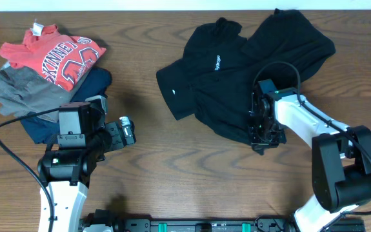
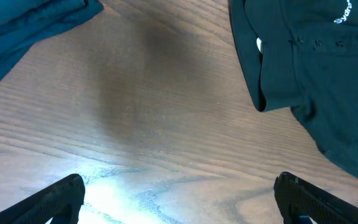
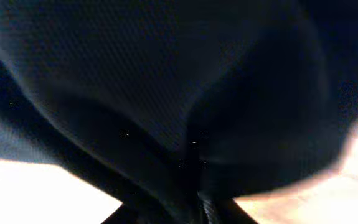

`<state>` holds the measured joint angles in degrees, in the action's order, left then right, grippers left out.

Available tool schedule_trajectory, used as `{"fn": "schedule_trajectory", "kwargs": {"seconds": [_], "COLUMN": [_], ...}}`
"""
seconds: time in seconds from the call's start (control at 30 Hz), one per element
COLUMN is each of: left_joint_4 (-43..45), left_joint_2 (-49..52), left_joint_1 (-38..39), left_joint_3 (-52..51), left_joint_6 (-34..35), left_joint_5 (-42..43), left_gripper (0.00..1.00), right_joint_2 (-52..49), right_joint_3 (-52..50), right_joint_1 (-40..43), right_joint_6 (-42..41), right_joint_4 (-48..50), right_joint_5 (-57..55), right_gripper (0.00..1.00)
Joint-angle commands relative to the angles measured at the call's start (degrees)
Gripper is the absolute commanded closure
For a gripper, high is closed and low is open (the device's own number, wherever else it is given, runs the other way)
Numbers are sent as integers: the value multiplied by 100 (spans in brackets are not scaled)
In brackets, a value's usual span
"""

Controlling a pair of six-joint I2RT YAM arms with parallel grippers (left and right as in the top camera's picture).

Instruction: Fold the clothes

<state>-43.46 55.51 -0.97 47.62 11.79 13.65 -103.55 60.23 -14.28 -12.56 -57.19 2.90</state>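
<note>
Your robotics lab bench: left arm and right arm mounted along a black rail at a wood-grain table

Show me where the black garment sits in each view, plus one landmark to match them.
Overhead: garment upper centre-right.
Left wrist: garment in the top right corner.
Right wrist: garment fills nearly the whole frame, close up.
Shared landmark: its white logo, seen overhead and at the left wrist's top right edge; not visible from the right wrist.

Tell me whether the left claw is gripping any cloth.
No, the left claw stands wide open over the bare table, and the black garment lies clear of its fingers.
</note>
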Motion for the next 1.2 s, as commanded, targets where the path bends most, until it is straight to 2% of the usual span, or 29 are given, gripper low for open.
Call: {"fn": "schedule_trajectory", "kwargs": {"seconds": [0.0,0.07,0.17,0.27,0.33,0.43,0.5,0.63,0.73,0.87,1.17], "left_joint_4": [4,4,4,4,4,4,4,57,111,254,1401], "left_joint_2": [20,20,20,22,22,22,22,52,195,551,1644], "left_joint_1": [-13,-13,-13,-13,-13,-13,-13,9,149,573,1934], "left_joint_3": [136,136,136,136,136,136,136,136,136,136,136], "left_joint_6": [13,13,13,13,68,302,361,413,640,868,1937], "left_joint_5": [74,74,74,74,76,79,203,916,1060,1104,1143], "left_gripper": [2,2,2,2,2,2,2,2,2,2,2], "right_joint_2": [498,752,1121,1386,1445,1440,1445,1447,1458,1458,1558], "right_joint_3": [542,885,1226,1222,1172,1158,1161,1161,1161,1161,1161], "right_joint_1": [50,37,-9,-31,-31,-22,-20,-2,46,214,870], "right_joint_6": [-133,-131,173,306,-24,-1097,-1410,-1440,-1419,-1115,-1091], "right_joint_4": [-289,-588,-1003,-1429,-1729,-2199,-2264,-1860,-1421,-992,-1091], "right_joint_5": [-885,-1370,-1714,-1904,-2302,-3357,-3635,-2979,-2048,-1132,-1102], "right_gripper": [82,80,67,60,56,50,45,18,2,1,1]}}
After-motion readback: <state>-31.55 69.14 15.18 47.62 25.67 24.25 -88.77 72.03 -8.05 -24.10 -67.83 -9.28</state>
